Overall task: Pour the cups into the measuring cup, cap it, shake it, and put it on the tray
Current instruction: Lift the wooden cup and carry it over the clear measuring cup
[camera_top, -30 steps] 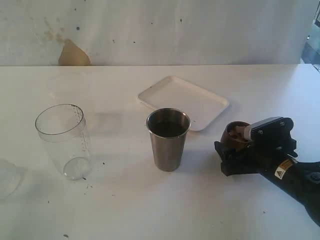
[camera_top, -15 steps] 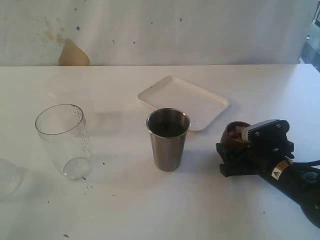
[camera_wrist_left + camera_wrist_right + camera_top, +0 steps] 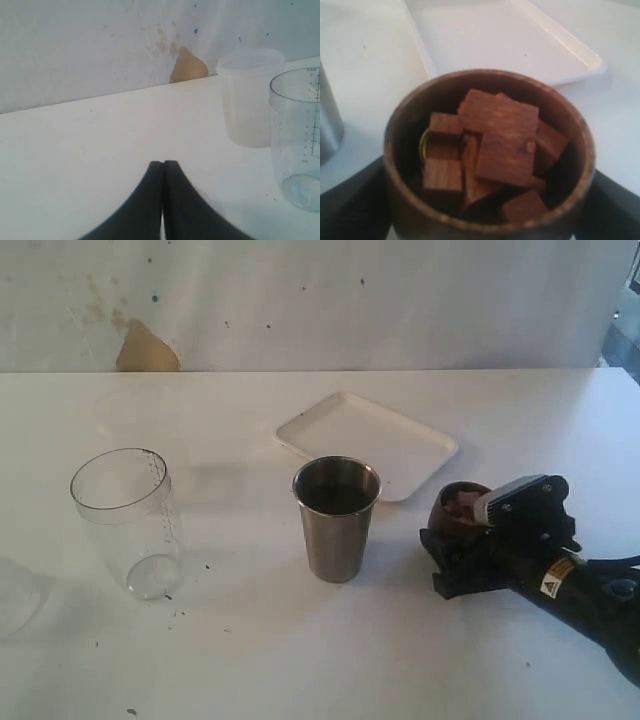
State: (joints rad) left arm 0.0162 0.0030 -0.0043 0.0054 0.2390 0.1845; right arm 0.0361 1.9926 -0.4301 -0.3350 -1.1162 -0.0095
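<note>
Since the wooden cup point(image 3: 452, 512) stands on the right part of the bench point(image 3: 250, 650), just beside the near corner of the tray point(image 3: 366, 443), it falls to the right arm point(image 3: 560, 585). The right jaws are closed on it from either side, below the rim, so the mouth is free for pouring. The cup is upright and full of small brown wooden blocks point(image 3: 502, 145); whether its base rests on the bench or hangs just off it cannot be told. The steel tumbler point(image 3: 336, 518) stands between it and the measuring cup point(image 3: 128, 520), which is upright, uncapped and looks empty, well apart on the left. The carry will probably have to pass over or around the tumbler without tipping early. The left jaws are pressed together on nothing, well above the bench near the measuring cup and a frosted cup point(image 3: 250, 100), likely parked there until steadying or capping is needed. Nothing seems poured yet.
</note>
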